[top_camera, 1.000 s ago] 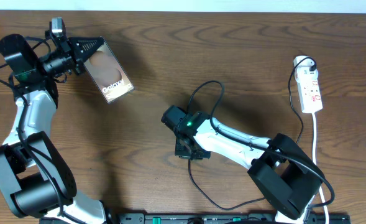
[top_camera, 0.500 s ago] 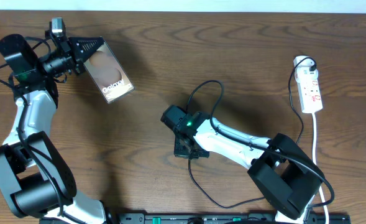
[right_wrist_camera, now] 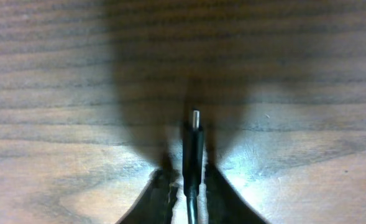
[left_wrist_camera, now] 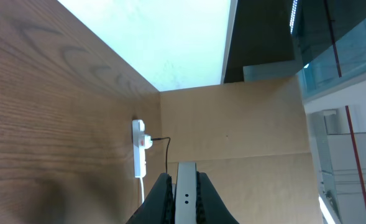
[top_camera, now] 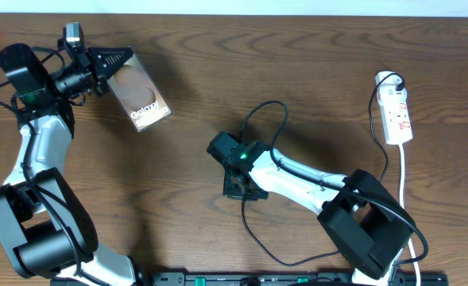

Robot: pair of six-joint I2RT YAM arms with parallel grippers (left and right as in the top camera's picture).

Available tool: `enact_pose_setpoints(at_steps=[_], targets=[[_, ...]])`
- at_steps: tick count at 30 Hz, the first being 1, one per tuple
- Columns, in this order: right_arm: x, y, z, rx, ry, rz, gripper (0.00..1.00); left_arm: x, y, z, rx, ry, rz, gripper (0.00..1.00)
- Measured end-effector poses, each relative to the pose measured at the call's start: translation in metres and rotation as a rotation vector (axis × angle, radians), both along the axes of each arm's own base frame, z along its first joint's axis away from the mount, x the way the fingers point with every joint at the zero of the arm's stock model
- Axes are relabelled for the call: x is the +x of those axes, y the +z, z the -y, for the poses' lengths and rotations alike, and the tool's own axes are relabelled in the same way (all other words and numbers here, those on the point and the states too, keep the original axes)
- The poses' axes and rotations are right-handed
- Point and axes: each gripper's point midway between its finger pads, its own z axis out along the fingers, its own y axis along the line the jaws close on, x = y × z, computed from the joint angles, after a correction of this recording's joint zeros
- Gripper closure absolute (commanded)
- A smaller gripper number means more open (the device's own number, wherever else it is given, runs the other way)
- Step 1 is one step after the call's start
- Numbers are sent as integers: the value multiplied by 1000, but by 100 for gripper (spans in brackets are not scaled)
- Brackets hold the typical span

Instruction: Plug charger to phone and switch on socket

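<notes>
Overhead — left gripper (top_camera: 116,67) pinches the phone (top_camera: 142,99), right gripper (top_camera: 241,187) is closing on the charger (right_wrist_camera: 193,148).

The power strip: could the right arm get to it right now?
Probably yes: bare table lies between the right gripper and the power strip, but that gripper is closing on the charger plug.

table (top_camera: 337,71): brown wood grain | cardboard wall (left_wrist_camera: 245,124): past table edge

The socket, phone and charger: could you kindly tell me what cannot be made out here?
Switch position on the socket: too small overhead, too distant in left wrist view.
Port of the phone: too small overhead.
Plug of the charger: hidden beneath the right hand overhead.
</notes>
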Motion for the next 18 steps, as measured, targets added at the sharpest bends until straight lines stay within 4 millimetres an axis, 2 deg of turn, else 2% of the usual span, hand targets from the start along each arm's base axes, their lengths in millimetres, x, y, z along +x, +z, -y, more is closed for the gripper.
enact_pose_setpoints(at_steps=[6, 12, 14, 16, 17, 18], targets=[[3, 0, 0, -2, -1, 16, 99, 0, 0, 0, 0, 0, 0, 93], [4, 0, -3, 11, 0, 17, 99, 0, 0, 0, 0, 0, 0, 92], [4, 2, -16, 97, 20, -13, 99, 0, 0, 0, 0, 1, 0, 93], [13, 15, -46, 315, 76, -53, 99, 0, 0, 0, 1, 2, 1, 93], [18, 23, -58, 414, 109, -63, 99, 0, 0, 0, 0, 2, -1, 93], [27, 42, -73, 584, 163, -78, 99, 1, 0, -1, 1, 6, 0, 93]])
